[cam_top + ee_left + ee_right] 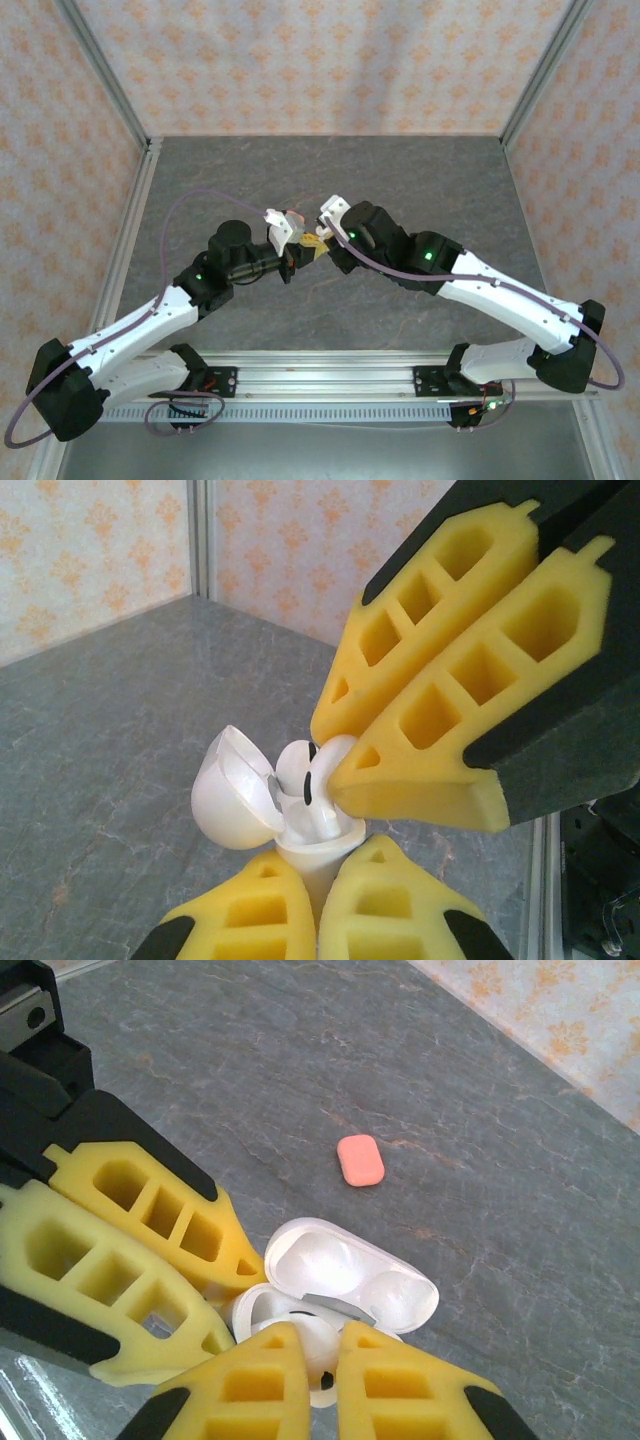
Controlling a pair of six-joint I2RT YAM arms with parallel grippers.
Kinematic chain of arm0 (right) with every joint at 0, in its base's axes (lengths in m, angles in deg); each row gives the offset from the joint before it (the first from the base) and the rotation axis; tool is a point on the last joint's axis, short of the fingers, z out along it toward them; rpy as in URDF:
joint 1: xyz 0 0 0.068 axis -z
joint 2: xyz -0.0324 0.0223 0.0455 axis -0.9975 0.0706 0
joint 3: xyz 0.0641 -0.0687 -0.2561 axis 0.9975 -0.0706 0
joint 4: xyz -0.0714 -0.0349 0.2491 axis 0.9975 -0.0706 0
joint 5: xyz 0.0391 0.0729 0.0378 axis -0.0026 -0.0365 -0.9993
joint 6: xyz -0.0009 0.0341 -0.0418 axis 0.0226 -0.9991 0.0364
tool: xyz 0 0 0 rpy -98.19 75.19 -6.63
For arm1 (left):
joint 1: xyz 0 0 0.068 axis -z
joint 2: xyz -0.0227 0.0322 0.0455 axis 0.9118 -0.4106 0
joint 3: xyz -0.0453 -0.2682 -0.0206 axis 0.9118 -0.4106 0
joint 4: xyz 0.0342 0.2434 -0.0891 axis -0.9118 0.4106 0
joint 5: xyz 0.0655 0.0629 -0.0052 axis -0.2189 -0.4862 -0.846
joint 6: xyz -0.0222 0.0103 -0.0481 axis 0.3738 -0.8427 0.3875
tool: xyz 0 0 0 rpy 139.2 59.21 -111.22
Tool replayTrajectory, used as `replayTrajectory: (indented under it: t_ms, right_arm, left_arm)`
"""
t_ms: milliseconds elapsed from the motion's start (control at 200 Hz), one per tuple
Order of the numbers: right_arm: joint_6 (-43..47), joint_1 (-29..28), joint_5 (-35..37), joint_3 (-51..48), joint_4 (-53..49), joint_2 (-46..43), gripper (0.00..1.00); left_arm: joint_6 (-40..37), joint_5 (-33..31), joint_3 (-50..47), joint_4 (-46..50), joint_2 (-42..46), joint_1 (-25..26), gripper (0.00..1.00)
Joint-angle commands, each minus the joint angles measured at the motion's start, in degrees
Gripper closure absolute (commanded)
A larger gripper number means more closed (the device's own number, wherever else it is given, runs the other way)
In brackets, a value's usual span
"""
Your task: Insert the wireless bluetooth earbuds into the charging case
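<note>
Top view: both arms meet over the middle of the grey stone-pattern table (pixel 450 200), with the left gripper (pixel 290 248) and right gripper (pixel 318 236) tip to tip. What they hold is too small to make out there.

Left wrist view: the left gripper (pixel 318 872) is narrow, its yellow foam pads (pixel 250 920) clamped on the base of the white pebble-shaped plastic charging case (pixel 315 845). The hinged lid (pixel 235 800) is swung open. The right gripper (pixel 335 755) comes in from above, nearly closed, pinching a white stemmed earbud (pixel 300 770) that sits partly in the case's well.

Right wrist view: the right gripper (pixel 320 1345) has the earbud (pixel 318 1360) between its tips, over the open case (pixel 260 1310). A small closed coral-pink rounded case (pixel 361 1160) lies flat on the table beyond the white one, well apart from it.
</note>
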Motion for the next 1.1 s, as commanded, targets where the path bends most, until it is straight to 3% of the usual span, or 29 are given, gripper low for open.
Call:
replayTrajectory:
  t_ms: [0,305,1096]
  right_arm:
    - [1.3,-0.4,-3.8,-0.6,1.5,-1.0,0.90]
    - [2.2,-0.4,-10.3,0.0,0.8,-0.4,0.83]
    - [-0.9,1.1,-14.7,6.4,-5.8,2.3,0.68]
  left_arm:
    - [0.5,-0.1,2.4,-2.8,1.3,-0.1,1.00]
    - [0.1,-0.8,2.6,-2.4,1.5,-0.1,1.00]
    - [0.1,-1.6,1.6,-4.1,1.4,-0.1,1.00]
